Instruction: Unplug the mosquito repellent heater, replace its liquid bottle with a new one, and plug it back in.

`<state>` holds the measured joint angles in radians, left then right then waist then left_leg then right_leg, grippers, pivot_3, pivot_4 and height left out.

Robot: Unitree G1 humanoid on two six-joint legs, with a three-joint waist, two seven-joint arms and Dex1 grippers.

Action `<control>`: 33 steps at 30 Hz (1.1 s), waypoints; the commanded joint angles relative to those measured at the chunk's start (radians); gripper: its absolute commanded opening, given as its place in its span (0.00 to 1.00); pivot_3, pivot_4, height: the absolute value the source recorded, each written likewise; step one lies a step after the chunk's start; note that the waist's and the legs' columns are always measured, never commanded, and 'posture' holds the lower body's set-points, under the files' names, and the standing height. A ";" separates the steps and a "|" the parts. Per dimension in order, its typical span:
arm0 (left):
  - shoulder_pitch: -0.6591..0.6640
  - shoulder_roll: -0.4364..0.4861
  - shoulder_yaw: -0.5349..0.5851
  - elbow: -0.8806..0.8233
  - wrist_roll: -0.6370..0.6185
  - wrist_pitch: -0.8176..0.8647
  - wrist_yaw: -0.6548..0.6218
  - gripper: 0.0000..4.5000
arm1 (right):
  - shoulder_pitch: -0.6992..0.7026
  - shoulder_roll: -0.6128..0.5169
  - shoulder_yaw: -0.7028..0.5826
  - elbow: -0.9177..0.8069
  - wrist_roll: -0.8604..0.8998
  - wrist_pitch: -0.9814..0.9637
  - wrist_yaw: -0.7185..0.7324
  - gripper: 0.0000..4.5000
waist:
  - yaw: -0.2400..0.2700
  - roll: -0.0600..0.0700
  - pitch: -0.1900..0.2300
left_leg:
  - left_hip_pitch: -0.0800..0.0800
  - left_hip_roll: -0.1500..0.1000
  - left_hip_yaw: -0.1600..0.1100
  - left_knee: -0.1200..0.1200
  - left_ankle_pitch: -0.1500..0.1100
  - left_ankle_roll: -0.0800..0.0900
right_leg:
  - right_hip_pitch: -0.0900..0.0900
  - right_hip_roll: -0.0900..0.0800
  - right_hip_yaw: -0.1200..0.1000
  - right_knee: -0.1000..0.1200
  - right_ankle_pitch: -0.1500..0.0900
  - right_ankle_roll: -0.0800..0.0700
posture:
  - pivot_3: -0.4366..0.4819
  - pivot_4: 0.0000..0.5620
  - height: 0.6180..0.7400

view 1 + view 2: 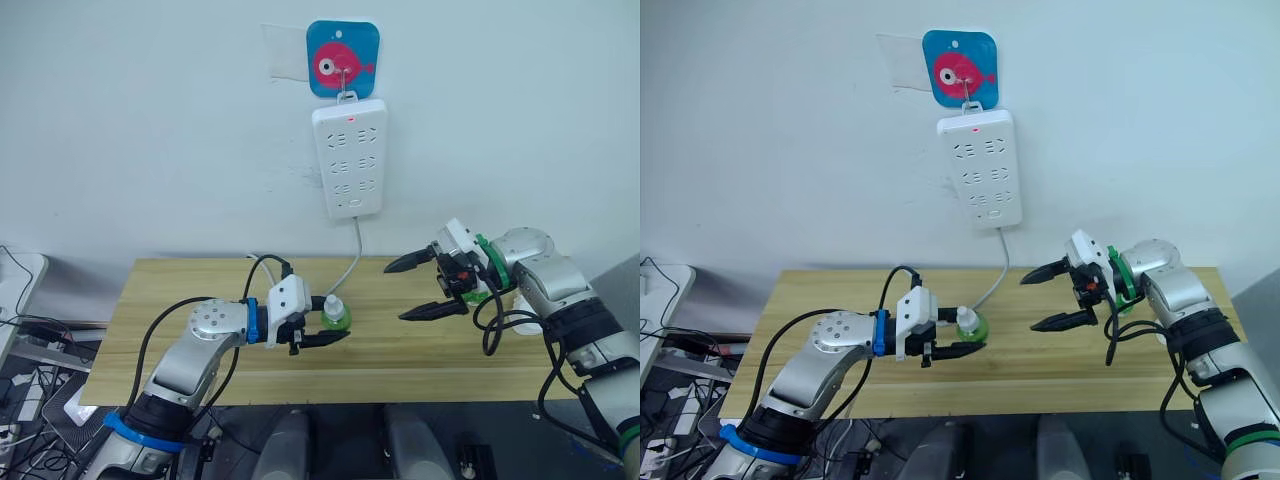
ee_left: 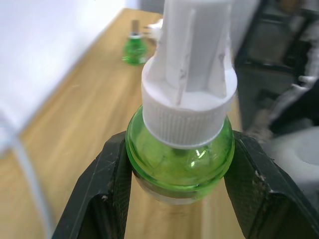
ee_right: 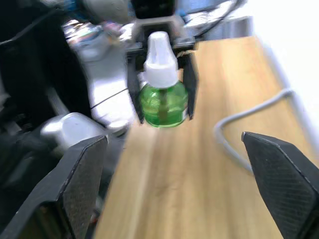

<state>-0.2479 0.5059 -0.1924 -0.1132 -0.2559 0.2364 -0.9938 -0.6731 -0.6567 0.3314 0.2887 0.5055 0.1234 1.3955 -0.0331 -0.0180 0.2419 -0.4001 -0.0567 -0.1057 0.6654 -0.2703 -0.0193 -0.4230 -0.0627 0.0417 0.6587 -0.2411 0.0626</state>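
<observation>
The left gripper (image 1: 322, 338) clamps its two black fingers on the belly of the small translucent green bottle with the white screw cap (image 1: 335, 314), holding it upright over the middle of the light wooden table (image 1: 180, 290). The right gripper (image 1: 428, 287) hangs above the table's right part with its fingers spread wide and nothing between them, pointing toward the capped bottle and well apart from it.

The old green bottle with the thin dark wick rod and no cap (image 2: 133, 46) stands on the table near the right arm, with part of a white rounded plastic object, probably the heater (image 2: 153, 31), just beside it. The long white power strip (image 1: 348, 157) hangs on the wall with no plug in its sockets, so the unplugging and removal look done.

The step in hand appears to be uncapping the new bottle: the right gripper would need to close in on the white cap and twist while the left holds firm. There is open room between the two grippers; the grey cord (image 1: 352, 262) trails onto the table behind the bottle, and the front edge lies near the left gripper.
</observation>
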 commanded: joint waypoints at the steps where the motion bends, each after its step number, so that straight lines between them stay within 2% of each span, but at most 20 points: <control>1: -0.008 -0.024 0.023 -0.031 -0.007 0.014 0.056 0.50 | 0.055 0.021 -0.061 -0.132 -0.020 0.042 -0.101 1.00 | 0.001 0.000 0.000 | 0.000 0.000 0.000 0.000 0.000 0.000 | 0.000 0.000 0.000 0.000 0.000 0.000 | 0.44 0.40 1.00; 6: -0.041 -0.033 -0.003 -0.014 0.005 0.008 0.054 0.50 | 0.134 0.050 -0.082 -0.284 -0.027 0.102 -0.172 1.00 | 0.003 0.000 0.000 | 0.000 -0.002 0.000 0.000 0.000 0.000 | 0.001 -0.002 0.000 0.000 0.000 0.000 | 0.44 0.39 1.00; 11: -0.079 -0.031 -0.025 0.024 0.020 -0.019 0.020 0.50 | 0.140 0.094 -0.078 -0.324 -0.048 0.126 -0.214 1.00 | 0.002 0.000 0.000 | 0.000 -0.002 0.000 0.000 0.000 0.000 | 0.001 -0.002 -0.001 0.000 0.000 0.000 | 0.43 0.39 1.00; 24: -0.123 -0.055 -0.070 0.055 0.030 -0.043 -0.017 0.50 | 0.016 0.247 -0.071 -0.172 -0.143 0.146 -0.267 1.00 | -0.002 0.000 0.000 | 0.000 -0.002 0.001 0.000 0.001 -0.002 | 0.000 0.002 0.000 0.000 0.000 0.000 | 0.41 0.39 1.00; 33: -0.138 -0.059 -0.065 0.073 0.034 -0.051 -0.028 0.50 | 0.036 0.251 -0.068 -0.201 -0.141 0.169 -0.241 1.00 | -0.006 0.000 0.000 | 0.000 -0.002 0.001 0.000 0.001 -0.002 | 0.000 0.002 0.000 0.000 0.000 0.000 | 0.41 0.39 1.00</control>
<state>-0.3733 0.4541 -0.2585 -0.0279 -0.2192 0.2073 -1.0152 -0.6398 -0.4036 0.2738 0.1280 0.3622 0.2898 1.1443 -0.0394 -0.0179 0.2418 -0.4000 -0.0583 -0.1051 0.6657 -0.2690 -0.0215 -0.4226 -0.0606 0.0414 0.6589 -0.2410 0.0627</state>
